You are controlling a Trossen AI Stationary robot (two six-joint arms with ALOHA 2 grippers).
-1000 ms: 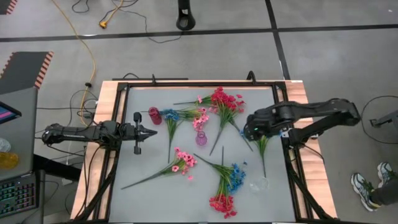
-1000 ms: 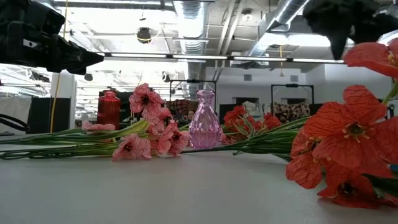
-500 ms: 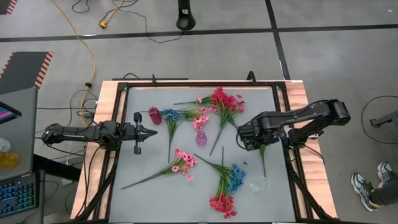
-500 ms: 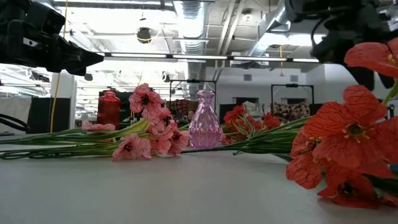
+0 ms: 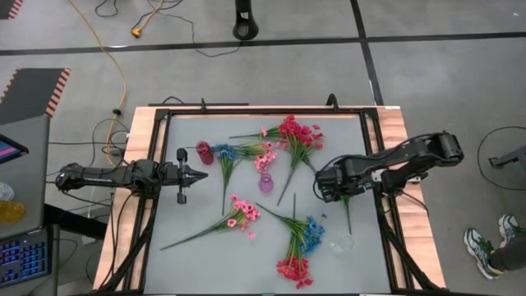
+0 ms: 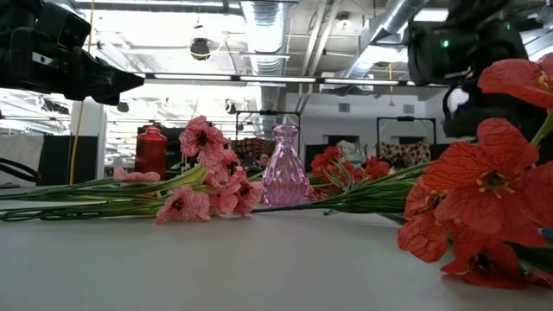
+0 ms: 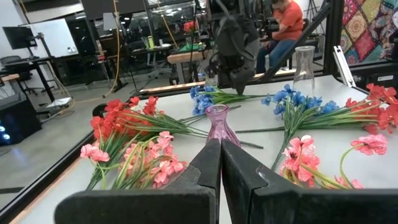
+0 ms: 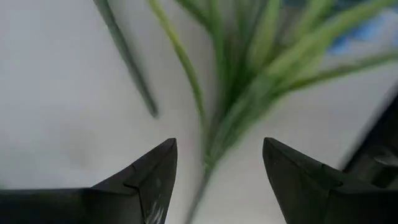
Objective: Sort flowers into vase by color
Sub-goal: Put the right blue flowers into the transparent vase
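**A:** Left of the pink vase (image 5: 265, 182), your left gripper (image 5: 200, 175) waits with its fingers pressed together, pinching nothing, just beside the red vase (image 5: 203, 152).

**B:** And the flowers?

**A:** You have sprigs all round the pink vase: a blue sprig (image 5: 225, 156) and a pink sprig (image 5: 240, 213) to its left, a red bunch (image 5: 297, 134) behind it, and a mixed blue and red bunch (image 5: 297, 247) in front, to its right.

**B:** What about the right side?

**A:** Your right gripper (image 5: 326, 182) hangs right of the pink vase, fingers spread wide over green stems (image 8: 214, 134), holding nothing yet. You look to be at the reach-to-pick step. Next you likely lower so the stem sits between the fingers, then close.
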